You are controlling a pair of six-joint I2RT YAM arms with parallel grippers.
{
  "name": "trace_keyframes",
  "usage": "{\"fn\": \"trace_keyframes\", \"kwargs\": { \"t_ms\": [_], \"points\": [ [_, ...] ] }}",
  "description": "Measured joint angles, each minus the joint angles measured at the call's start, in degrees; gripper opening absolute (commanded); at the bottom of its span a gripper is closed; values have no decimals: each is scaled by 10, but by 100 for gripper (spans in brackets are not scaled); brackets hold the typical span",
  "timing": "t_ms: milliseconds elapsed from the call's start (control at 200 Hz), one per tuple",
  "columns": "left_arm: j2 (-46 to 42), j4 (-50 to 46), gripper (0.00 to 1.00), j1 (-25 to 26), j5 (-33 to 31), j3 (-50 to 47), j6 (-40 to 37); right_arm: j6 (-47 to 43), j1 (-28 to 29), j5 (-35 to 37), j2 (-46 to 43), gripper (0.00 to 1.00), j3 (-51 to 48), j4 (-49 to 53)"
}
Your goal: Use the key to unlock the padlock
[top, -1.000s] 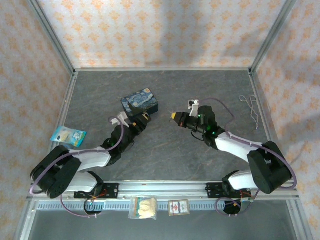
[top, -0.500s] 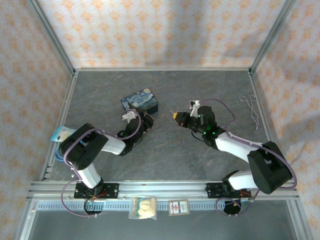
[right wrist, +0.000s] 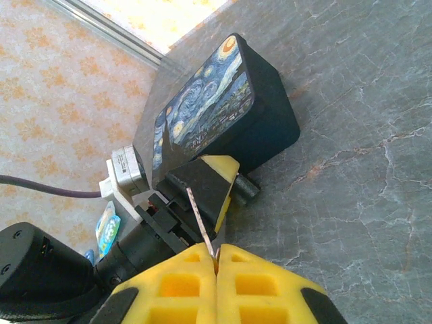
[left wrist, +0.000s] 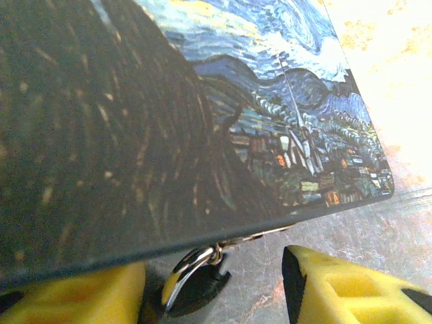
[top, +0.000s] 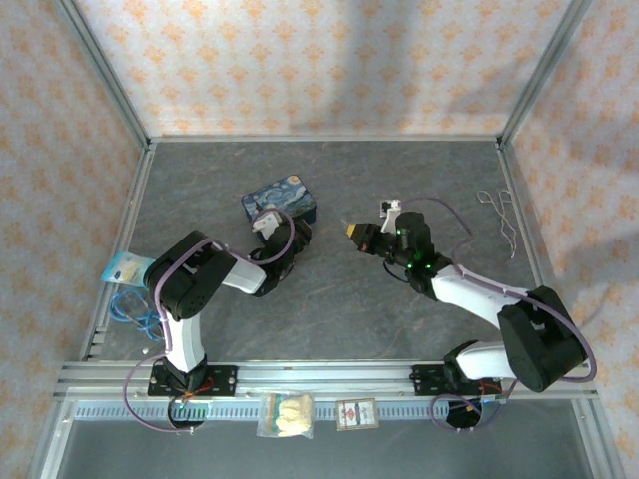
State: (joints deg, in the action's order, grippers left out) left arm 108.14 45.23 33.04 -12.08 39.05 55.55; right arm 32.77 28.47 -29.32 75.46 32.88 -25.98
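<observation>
The dark blue starry-night box (top: 280, 203) lies left of the table's middle. The padlock (left wrist: 196, 287), dark body with a silver shackle, hangs from the box's front edge (left wrist: 202, 233) onto the table. My left gripper (left wrist: 212, 266) is open around it. Its yellow left finger (left wrist: 67, 297) is close beside the lock, and the right finger (left wrist: 337, 283) stands clearly apart. In the top view that left gripper (top: 290, 237) sits at the box's near corner. My right gripper (right wrist: 216, 251) is shut on the thin silver key (right wrist: 199, 216), whose blade points toward the left gripper. In the top view the right gripper (top: 354, 232) hovers right of the box.
Bent wire loops (top: 502, 215) lie at the far right by the frame post. A blue packet (top: 128, 267) and a coil of blue cable (top: 130, 309) sit at the left edge. Two small packets (top: 287, 414) rest on the front rail.
My left arm has folded up and carried its gripper to the box's near corner, and its jaws have narrowed around the padlock. The right gripper has kept its grip on the key and barely moved.
</observation>
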Motion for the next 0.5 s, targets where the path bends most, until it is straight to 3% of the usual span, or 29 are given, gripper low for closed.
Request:
{"fn": "trace_keyframes", "kwargs": {
  "t_ms": [130,330,500],
  "points": [
    [10,0,53,-4,0,13,3,0,-2,0,0,0,-3,1],
    [27,17,27,-19,18,13,8,-5,-2,7,-1,0,-9,3],
    [37,59,24,-33,49,2,12,-7,-6,9,0,0,-19,3]
  ]
}}
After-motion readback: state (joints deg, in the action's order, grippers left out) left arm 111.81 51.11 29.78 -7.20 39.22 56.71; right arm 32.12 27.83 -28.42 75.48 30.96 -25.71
